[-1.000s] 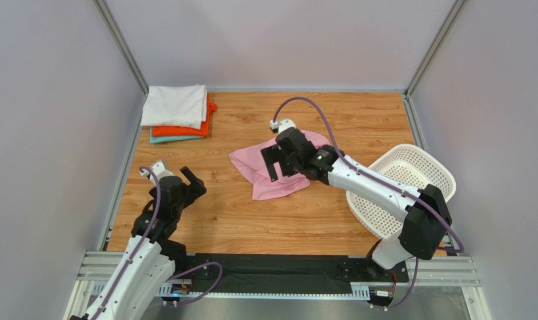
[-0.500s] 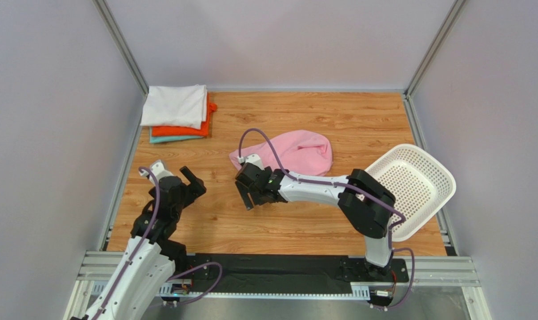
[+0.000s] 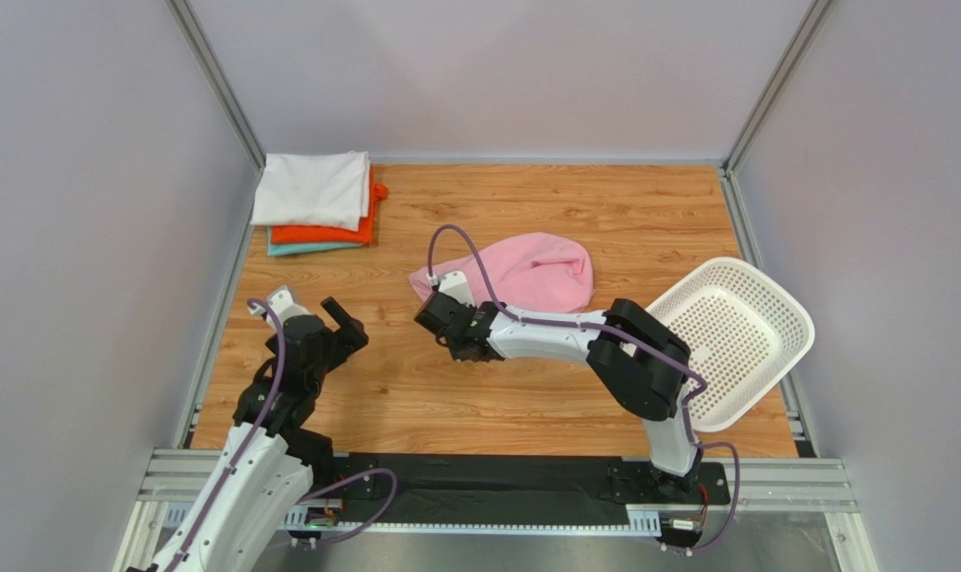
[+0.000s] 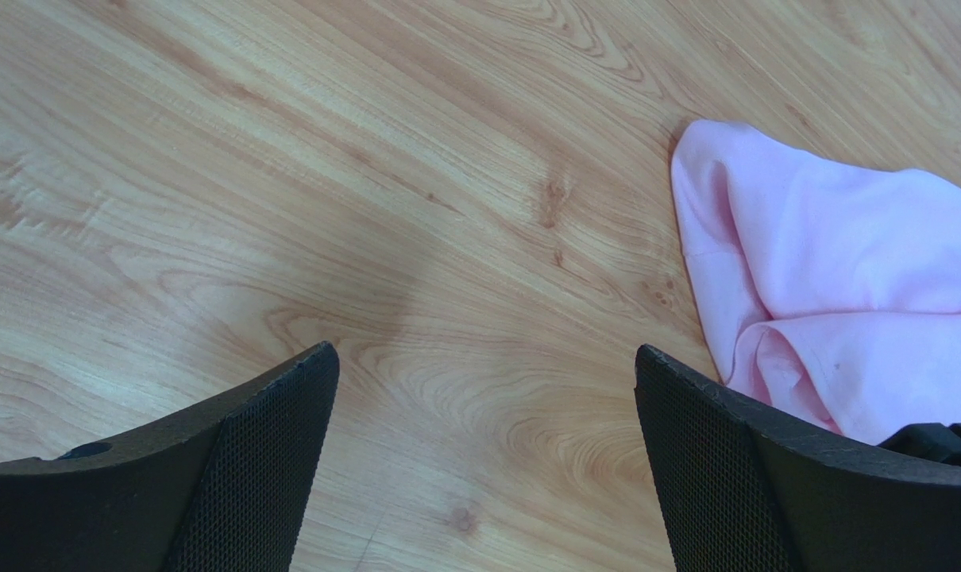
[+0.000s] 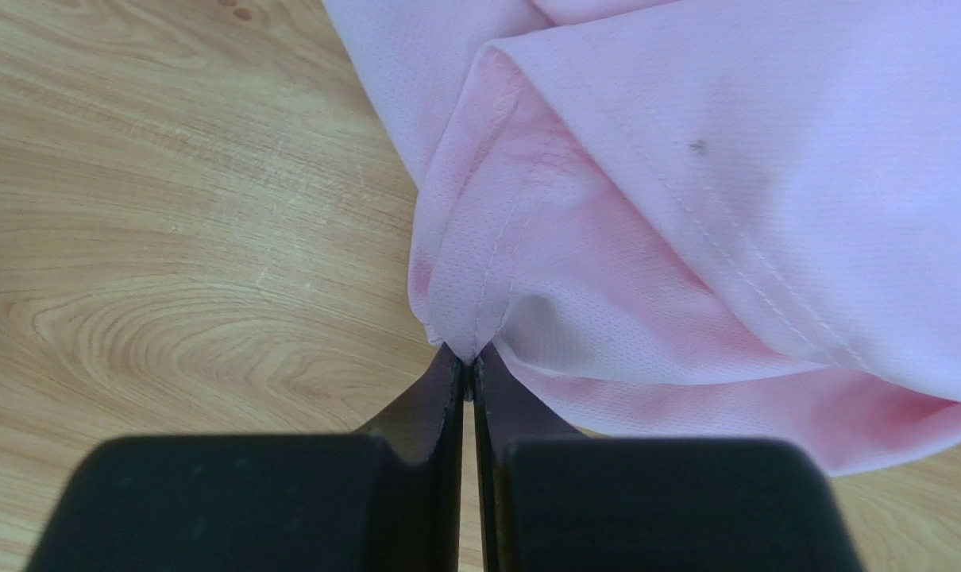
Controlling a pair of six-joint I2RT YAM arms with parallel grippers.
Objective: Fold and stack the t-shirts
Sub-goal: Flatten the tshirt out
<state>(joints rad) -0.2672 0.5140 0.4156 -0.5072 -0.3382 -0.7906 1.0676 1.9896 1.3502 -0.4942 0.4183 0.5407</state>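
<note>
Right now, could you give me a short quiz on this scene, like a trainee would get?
1. True or false: the right jaws are shut on an edge of the pink shirt.
2. Which shirt tops the stack? A white, B teal, C orange.
3. Fill in: the left jaws stand ___ above the table.
Key: 1 true; 2 A; 3 open.
</note>
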